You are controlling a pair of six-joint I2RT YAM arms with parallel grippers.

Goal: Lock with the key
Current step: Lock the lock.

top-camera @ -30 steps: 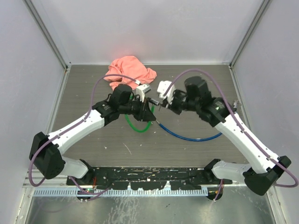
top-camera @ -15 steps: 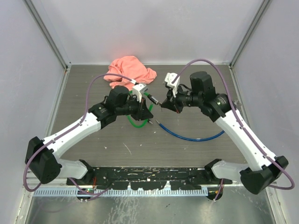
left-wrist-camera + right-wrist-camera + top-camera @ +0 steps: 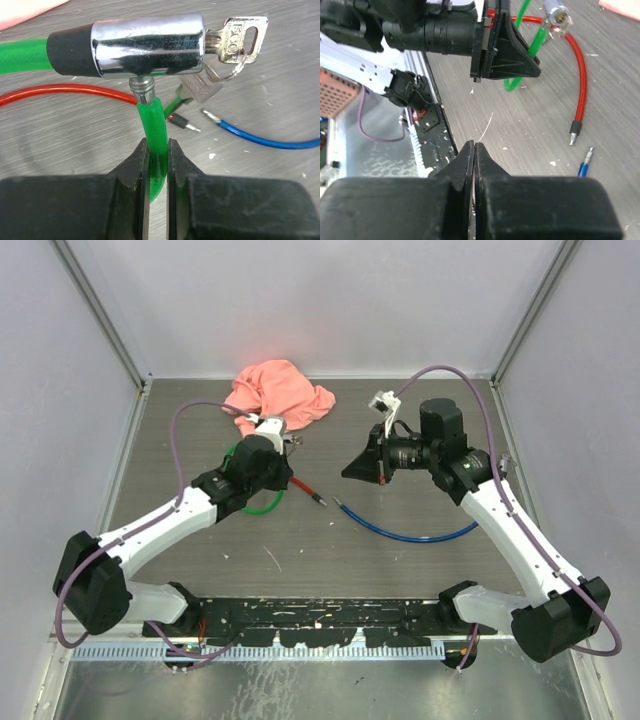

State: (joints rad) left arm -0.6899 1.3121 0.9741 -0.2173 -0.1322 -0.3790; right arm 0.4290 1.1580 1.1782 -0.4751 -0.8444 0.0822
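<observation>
A chrome lock cylinder (image 3: 150, 45) with a black end cap sits on a green cable (image 3: 152, 125). A silver key (image 3: 240, 40) is pushed into its end, and a second key (image 3: 200, 89) dangles from the ring. My left gripper (image 3: 159, 145) is shut on the green cable just below the lock; in the top view it (image 3: 287, 452) is left of centre. My right gripper (image 3: 474, 145) is shut with nothing in it. It hangs apart from the lock (image 3: 555, 10), to the right of it (image 3: 347, 472).
A red cable (image 3: 303, 487) and a blue cable (image 3: 400, 532) lie on the table in the middle. The green loop (image 3: 255, 508) rests under my left arm. A pink cloth (image 3: 280, 390) is bunched at the back. Walls close in three sides.
My right gripper has stayed in about the same place. The left arm has swung back and left with the lock, uncovering the red cable.
</observation>
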